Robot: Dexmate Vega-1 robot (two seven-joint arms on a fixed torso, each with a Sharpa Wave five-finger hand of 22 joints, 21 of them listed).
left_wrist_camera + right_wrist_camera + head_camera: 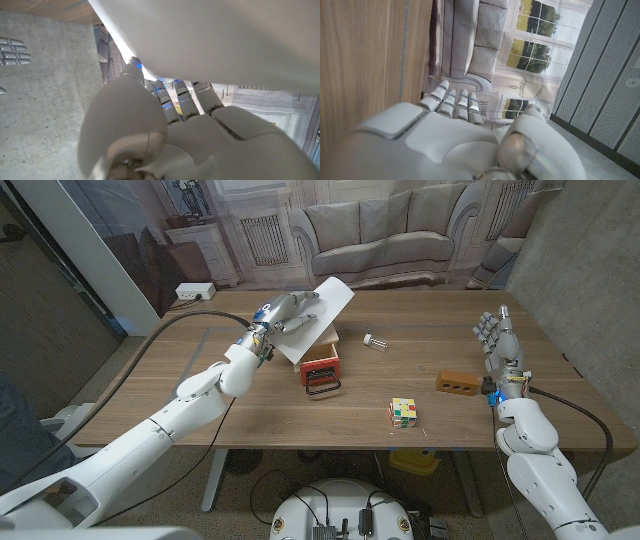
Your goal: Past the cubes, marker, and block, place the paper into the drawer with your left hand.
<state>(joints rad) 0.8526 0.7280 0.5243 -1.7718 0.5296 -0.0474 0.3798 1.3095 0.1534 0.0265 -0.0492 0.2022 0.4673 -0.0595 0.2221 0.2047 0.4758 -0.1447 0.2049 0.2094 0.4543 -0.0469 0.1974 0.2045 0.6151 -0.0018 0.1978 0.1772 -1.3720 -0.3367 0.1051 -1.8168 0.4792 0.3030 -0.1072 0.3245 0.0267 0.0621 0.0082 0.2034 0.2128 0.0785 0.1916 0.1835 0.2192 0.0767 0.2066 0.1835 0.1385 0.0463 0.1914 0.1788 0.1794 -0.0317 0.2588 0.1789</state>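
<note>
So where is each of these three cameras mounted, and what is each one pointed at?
Head view: on the robot's head, looking down at the table; both arms show, the left hand holding the paper above the red drawer.
Left wrist view: behind the left hand, facing the paper.
Right wrist view: behind the right hand, beside the tabletop, facing the sofa backdrop.
Shared: head and left wrist views both show the paper.

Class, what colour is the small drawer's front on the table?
Red, with a black handle; the drawer shows best in the head view.
</note>
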